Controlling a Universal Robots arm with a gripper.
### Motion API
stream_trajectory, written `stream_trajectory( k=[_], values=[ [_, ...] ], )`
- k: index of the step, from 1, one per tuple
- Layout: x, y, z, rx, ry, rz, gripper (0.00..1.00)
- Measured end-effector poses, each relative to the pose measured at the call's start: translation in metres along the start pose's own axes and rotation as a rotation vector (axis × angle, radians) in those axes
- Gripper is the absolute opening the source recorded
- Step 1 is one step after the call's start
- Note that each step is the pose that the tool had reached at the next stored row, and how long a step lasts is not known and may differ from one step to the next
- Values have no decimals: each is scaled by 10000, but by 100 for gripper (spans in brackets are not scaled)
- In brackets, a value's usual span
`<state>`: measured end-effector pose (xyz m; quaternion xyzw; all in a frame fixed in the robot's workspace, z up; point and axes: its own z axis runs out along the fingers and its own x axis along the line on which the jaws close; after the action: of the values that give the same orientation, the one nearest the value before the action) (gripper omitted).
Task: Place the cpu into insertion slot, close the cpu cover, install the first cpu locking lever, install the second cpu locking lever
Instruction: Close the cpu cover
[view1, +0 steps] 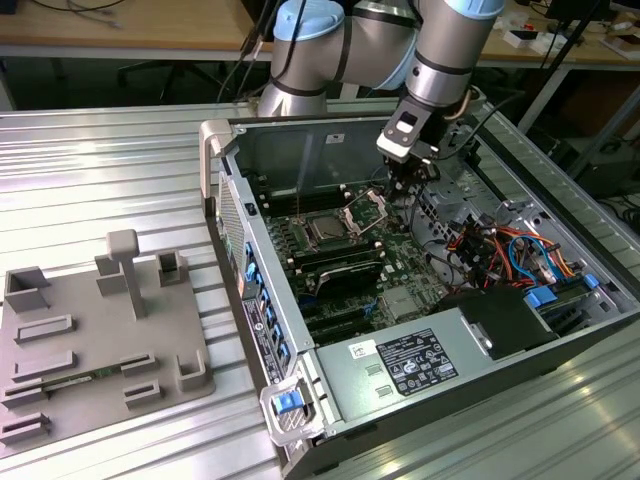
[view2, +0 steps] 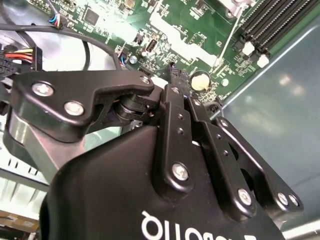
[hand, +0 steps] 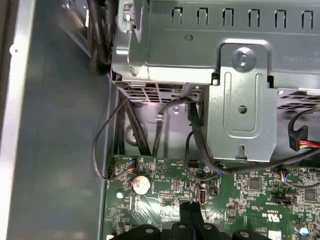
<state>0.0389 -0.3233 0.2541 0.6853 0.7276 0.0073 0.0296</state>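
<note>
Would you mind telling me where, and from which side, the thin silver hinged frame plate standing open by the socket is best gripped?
The thin silver hinged cpu cover stands tilted up on the exterior view's right of the silver-grey square cpu. Its raised free edge, taken from above, looks best: thin, exposed, farthest from the hinge.

A table (view1: 100, 170) of ribbed silver metal slats carries the scene, its grooves running across the exterior view from side to side. An open computer case (view1: 262, 300) lies on its side directly on the slats, towards the exterior view's right, with its open face turned up. Near it, at the exterior view's left, a flat grey fixture plate (view1: 90, 305) with raised blocks rests on the same slats.
</note>
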Motion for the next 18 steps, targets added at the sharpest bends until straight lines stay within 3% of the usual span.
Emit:
stream_trajectory(
  k=[5,18],
  values=[
    [-14,-11,145,1,-2,9,11],
    [-12,-48,153,0,14,9,11]
  ],
)
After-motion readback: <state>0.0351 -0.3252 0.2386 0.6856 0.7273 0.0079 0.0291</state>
